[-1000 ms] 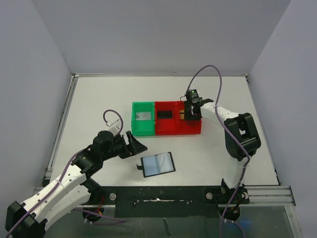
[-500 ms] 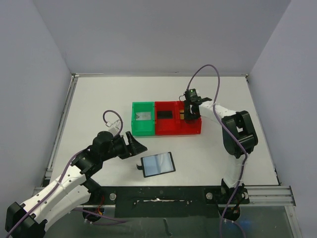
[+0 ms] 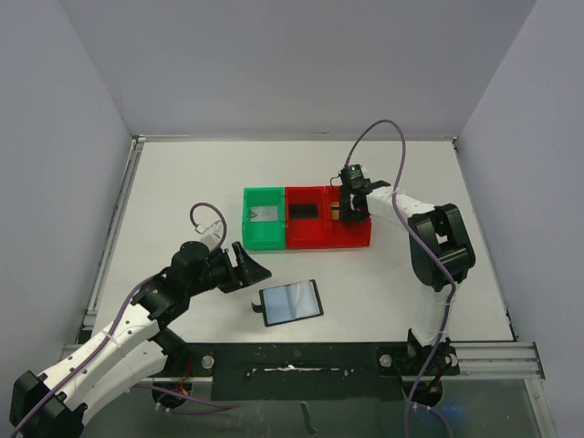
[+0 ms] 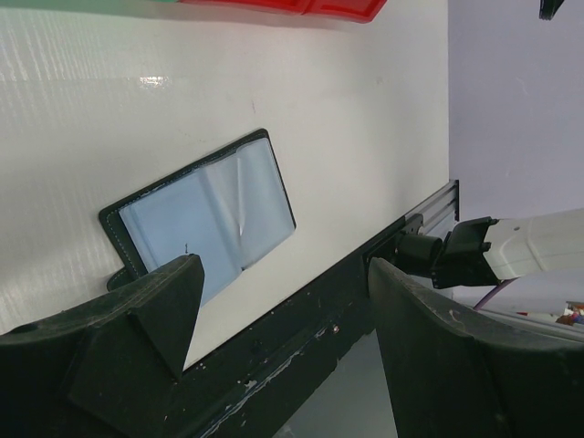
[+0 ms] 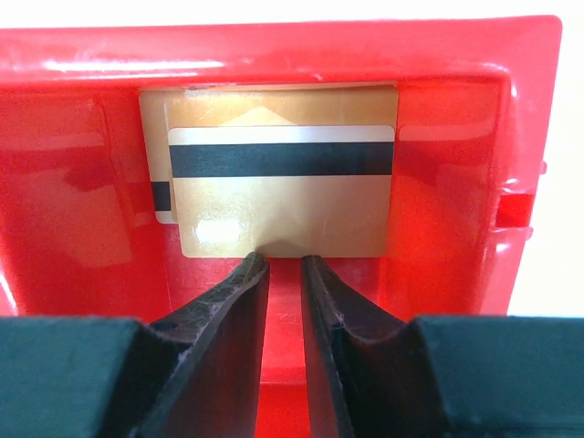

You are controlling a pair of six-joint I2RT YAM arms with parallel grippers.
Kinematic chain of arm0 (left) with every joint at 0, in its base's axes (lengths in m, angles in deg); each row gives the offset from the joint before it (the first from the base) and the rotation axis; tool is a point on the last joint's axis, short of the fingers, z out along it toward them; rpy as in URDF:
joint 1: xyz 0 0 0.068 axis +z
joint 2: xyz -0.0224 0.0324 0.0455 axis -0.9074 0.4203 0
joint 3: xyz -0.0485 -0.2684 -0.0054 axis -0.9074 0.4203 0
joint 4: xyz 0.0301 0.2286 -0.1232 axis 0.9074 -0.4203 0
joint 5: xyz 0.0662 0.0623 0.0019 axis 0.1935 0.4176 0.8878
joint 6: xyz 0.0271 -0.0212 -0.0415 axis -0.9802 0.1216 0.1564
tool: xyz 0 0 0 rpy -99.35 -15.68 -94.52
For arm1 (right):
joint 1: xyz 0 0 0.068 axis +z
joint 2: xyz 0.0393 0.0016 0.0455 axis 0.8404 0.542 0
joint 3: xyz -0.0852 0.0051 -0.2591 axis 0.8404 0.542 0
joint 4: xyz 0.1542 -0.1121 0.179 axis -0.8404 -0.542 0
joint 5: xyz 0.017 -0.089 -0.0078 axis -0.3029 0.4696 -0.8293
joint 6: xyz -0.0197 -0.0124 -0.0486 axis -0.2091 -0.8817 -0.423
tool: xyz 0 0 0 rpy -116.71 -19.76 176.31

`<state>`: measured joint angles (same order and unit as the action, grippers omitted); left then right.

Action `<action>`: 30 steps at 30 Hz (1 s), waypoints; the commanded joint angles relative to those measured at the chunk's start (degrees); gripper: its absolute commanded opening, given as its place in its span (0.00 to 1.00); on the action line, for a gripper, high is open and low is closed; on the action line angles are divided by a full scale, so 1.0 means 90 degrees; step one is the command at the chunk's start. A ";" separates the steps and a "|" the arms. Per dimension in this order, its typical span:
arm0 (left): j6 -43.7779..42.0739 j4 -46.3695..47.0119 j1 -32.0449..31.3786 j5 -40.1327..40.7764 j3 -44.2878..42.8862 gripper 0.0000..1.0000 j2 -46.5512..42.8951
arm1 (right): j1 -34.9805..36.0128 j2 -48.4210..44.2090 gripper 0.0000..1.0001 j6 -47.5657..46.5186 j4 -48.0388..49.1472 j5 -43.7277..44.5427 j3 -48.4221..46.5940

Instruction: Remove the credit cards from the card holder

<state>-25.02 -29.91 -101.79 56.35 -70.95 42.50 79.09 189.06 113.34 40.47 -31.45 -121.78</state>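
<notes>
Near left, left gripper [image 3: 254, 267]: released, fingers [image 4: 164, 301] spread wide with nothing between them; it hovers over the white table [image 3: 173, 192], just left of the card holder.
Card holder [image 3: 290, 303]: at near centre, lying open and flat on the table with its shiny bluish-grey pockets facing up inside a black rim; its strap tab [image 3: 255, 305] sticks out at the left edge; well apart from the bins.
Green bin [image 3: 265, 240]: leftmost of three bins in a row farther back, touching the middle red bin.
Pale grey card [image 3: 265, 214]: flat on the green bin's floor.
Middle red bin [image 3: 307, 241]: between the green bin and the right red bin.
Black card [image 3: 307, 212]: flat inside the middle red bin.
Right red bin [image 3: 358, 241]: right end of the row.
Gold card [image 5: 287, 196]: flat in the right red bin toward its far wall, black stripe across it.
Second card [image 5: 160, 196]: a strip shows from under the gold card's left side.
Right gripper [image 5: 284, 260]: nearly clenched, only a narrow slit between the jaws and nothing in it; tips down inside the right red bin at the gold card's near edge; contact cannot be told.
</notes>
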 commanded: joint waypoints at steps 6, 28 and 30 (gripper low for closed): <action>-0.0028 0.0285 0.0030 -0.0042 -0.0071 0.71 -0.0017 | 0.0067 0.0023 0.23 0.0080 0.0497 0.0385 -0.0119; -0.0030 0.0307 0.0029 -0.0078 -0.0083 0.71 0.0001 | 0.0229 -0.0366 0.25 -0.0032 0.0585 0.0375 -0.0058; -0.0032 0.0327 0.0029 -0.0084 -0.0091 0.71 0.0028 | 0.0263 -0.0439 0.25 -0.0005 0.0585 0.0358 0.0005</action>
<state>-25.02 -29.91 -101.79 56.35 -70.95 42.76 80.34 189.24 113.50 43.74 -28.41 -121.78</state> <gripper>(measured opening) 0.712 0.253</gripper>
